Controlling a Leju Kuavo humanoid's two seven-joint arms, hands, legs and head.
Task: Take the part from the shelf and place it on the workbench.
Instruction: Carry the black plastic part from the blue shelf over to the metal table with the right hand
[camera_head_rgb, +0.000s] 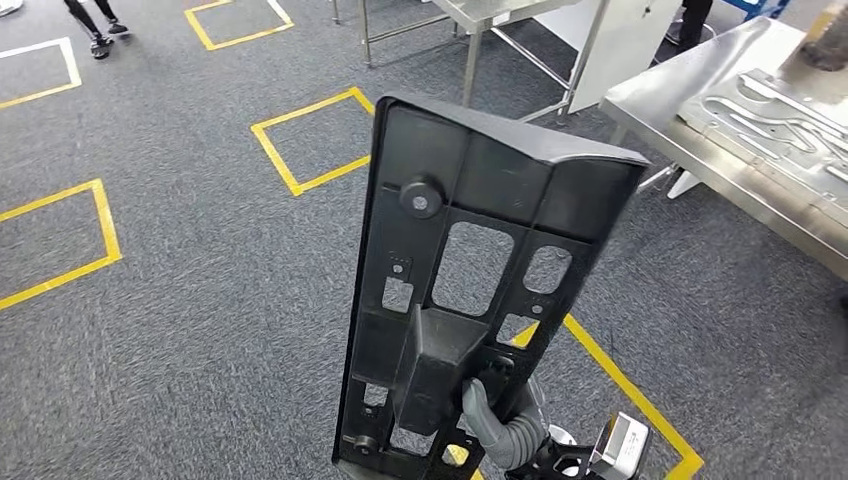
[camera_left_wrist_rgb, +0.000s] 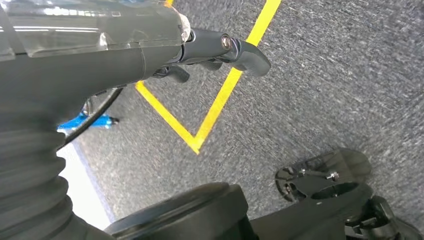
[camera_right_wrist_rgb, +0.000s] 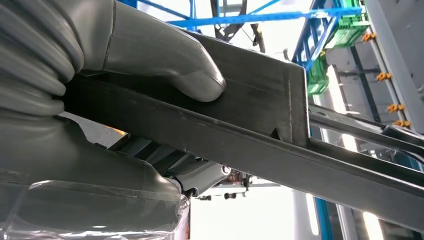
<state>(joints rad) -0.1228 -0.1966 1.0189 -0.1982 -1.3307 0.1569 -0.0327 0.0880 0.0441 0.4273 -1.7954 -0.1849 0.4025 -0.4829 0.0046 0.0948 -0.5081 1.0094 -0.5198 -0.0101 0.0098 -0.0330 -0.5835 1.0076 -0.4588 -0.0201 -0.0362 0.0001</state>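
Observation:
The part (camera_head_rgb: 470, 270) is a long black plastic panel with cut-outs and a round boss, standing upright in front of me in the head view. My right hand (camera_head_rgb: 503, 425) grips its lower end from below; in the right wrist view the grey thumb (camera_right_wrist_rgb: 165, 60) presses on the part (camera_right_wrist_rgb: 260, 105) and the fingers wrap under it. The steel workbench (camera_head_rgb: 680, 120) stands at the far right, apart from the part. My left hand (camera_left_wrist_rgb: 220, 52) hangs over the carpet with its dark fingers loosely bent and nothing in them.
A pressed metal panel (camera_head_rgb: 780, 110) lies on the workbench. A steel table frame (camera_head_rgb: 480, 40) stands at the back. Yellow taped squares (camera_head_rgb: 310, 140) mark the grey carpet. A person's feet (camera_head_rgb: 95, 35) are at the far left, another person (camera_head_rgb: 692, 20) behind the workbench.

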